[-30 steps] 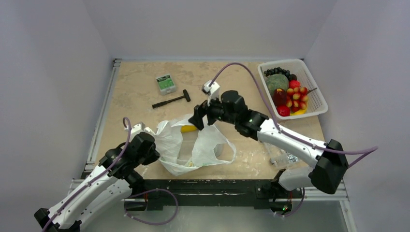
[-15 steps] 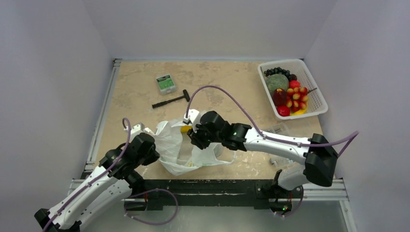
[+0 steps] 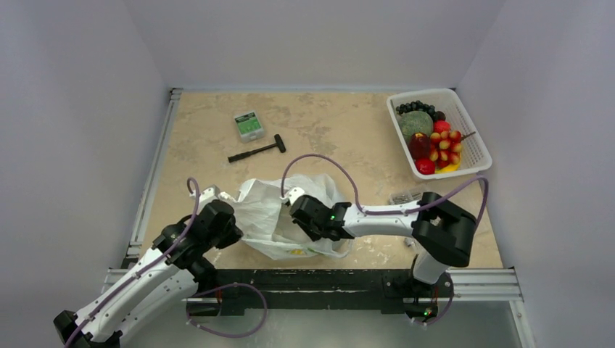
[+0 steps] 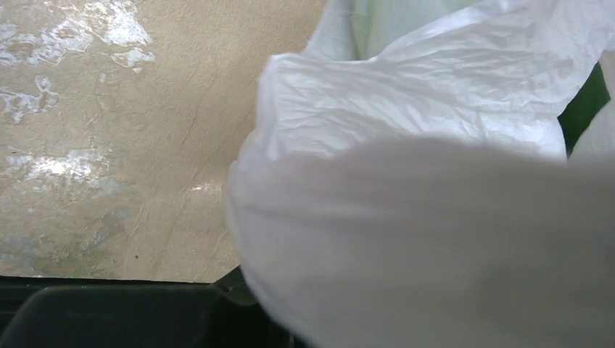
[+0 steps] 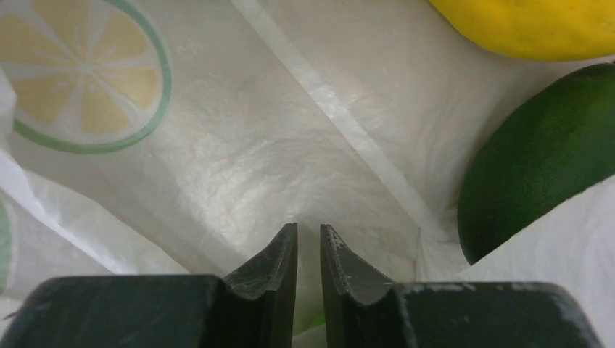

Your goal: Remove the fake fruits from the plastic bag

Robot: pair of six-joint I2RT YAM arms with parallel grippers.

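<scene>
right gripper [image 5: 310,232]: jaws narrow, only a thin slit between the black fingertips [image 5: 284,250]. it sits inside the plastic bag [image 3: 265,212], aimed at the white film. cannot tell if any film is pinched. in the right wrist view a green fruit [image 5: 537,156] lies at the right edge, partly under a bag fold. a yellow fruit [image 5: 533,25] is in the upper right corner, just above the green one. a lemon-slice print [image 5: 80,72] on the bag is in the upper left.

right arm pose, top view: wrist low over the bag's right half, forearm running level to the right, elbow folded sharply at lower right, just above its base.

left gripper [image 3: 229,226]: closed, against the bag's left edge. its fingers are hidden and film covers most of the left wrist view, so the grip on the bag is not confirmed. left arm slants from the lower left corner up to the bag.

the bag lies crumpled at lower centre of the table [image 3: 341,123], between the two wrists.

a white basket [image 3: 475,161] with fruits is at upper right, well apart from the bag. a black hammer-like tool [image 3: 257,149] and a small green-labelled box [image 3: 249,125] lie above the bag.
</scene>
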